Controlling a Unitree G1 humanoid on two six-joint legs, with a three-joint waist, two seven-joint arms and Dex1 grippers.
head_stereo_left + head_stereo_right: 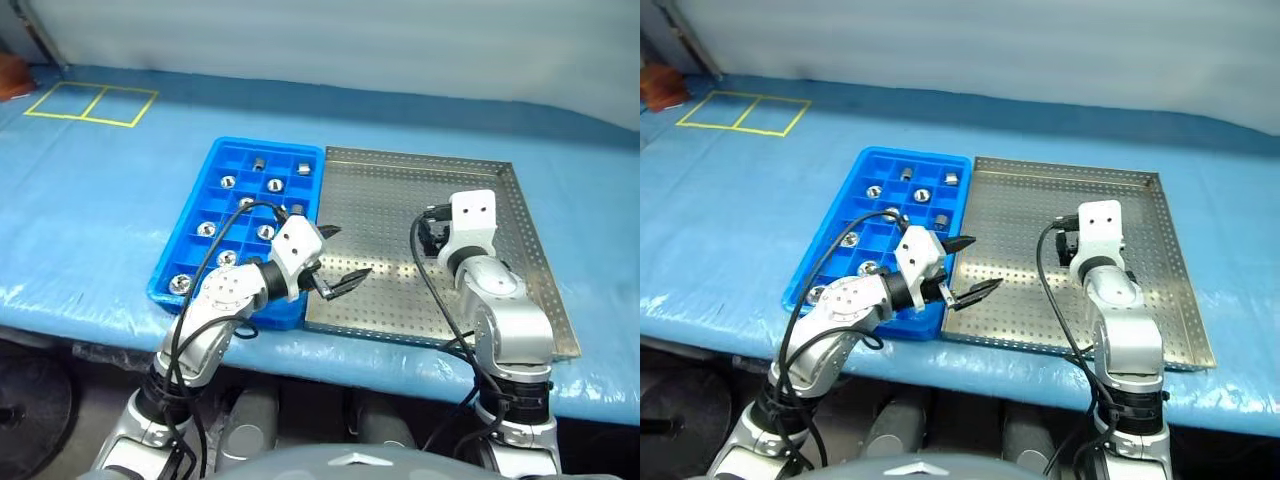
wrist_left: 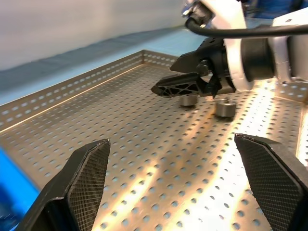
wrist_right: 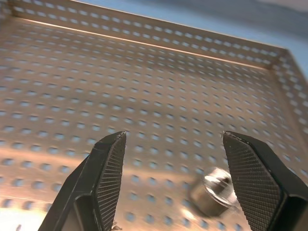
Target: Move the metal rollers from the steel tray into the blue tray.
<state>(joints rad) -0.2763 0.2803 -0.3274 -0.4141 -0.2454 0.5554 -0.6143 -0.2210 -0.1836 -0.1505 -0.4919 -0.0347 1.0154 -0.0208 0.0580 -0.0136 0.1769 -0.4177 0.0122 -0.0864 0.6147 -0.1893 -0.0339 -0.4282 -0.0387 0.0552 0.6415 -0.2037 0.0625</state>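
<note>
Rollers (image 2: pixel 225 107) lay in the steel tray (image 1: pixel 520 270) beneath the empty, parted right tool (image 3: pixel 168 183); left tool (image 1: pixel 338 262) gaped empty.

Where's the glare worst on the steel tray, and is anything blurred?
In the left wrist view, warm glare streaks cross the perforated grey steel tray floor around two shiny silver metal rollers. In the right wrist view, one roller is smeared and bright, and the near holes look soft. In the eye views the tray looks brighter across its near part.

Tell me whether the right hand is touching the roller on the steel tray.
Apart. The right wrist view shows the right hand open, the metal roller lying on the steel tray between its fingers, with tray floor visible either side.
</note>
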